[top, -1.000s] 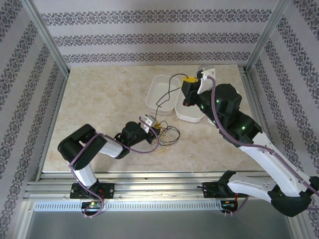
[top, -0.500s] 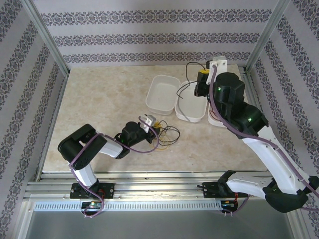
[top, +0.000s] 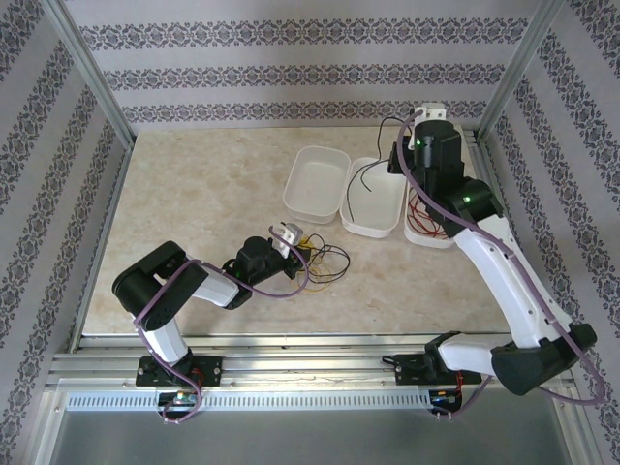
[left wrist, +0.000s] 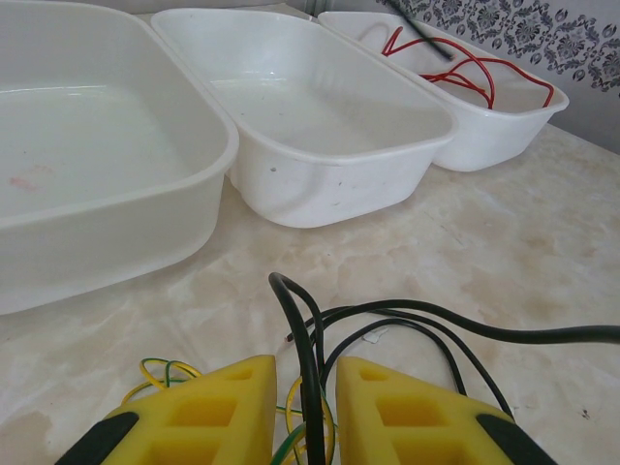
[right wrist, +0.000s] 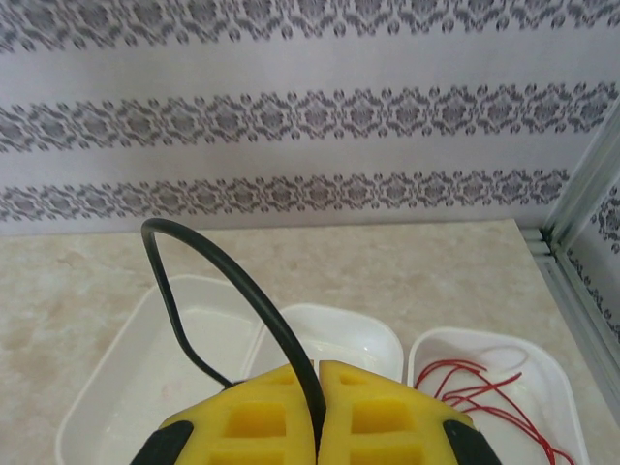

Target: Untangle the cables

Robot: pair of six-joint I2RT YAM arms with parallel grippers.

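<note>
A tangle of yellow, green and black cables (top: 325,262) lies on the table's middle. My left gripper (top: 294,239) sits at its left edge. In the left wrist view the yellow fingers (left wrist: 223,407) stand narrowly apart around an upright black cable (left wrist: 295,320) and yellow-green wires (left wrist: 160,368). My right gripper (top: 400,155) is raised near the back right, shut on one black cable (top: 366,174), whose free end dangles over the middle tray (top: 373,225). That cable (right wrist: 223,266) arcs up from between the pressed fingers of the right gripper (right wrist: 318,368). Red cables (top: 426,215) lie in the right tray (top: 431,240).
Three white trays stand side by side at the back; the left tray (top: 302,203) holds nothing. From the left wrist they rise just beyond the tangle: left tray (left wrist: 116,223), middle tray (left wrist: 329,184), right tray (left wrist: 494,136). A metal frame post (top: 513,68) stands behind the right gripper.
My right gripper has come down a little and swung toward the back right corner, pulling the black cable free of the tangle; its end now hangs over the middle tray. The left arm has stayed put.
</note>
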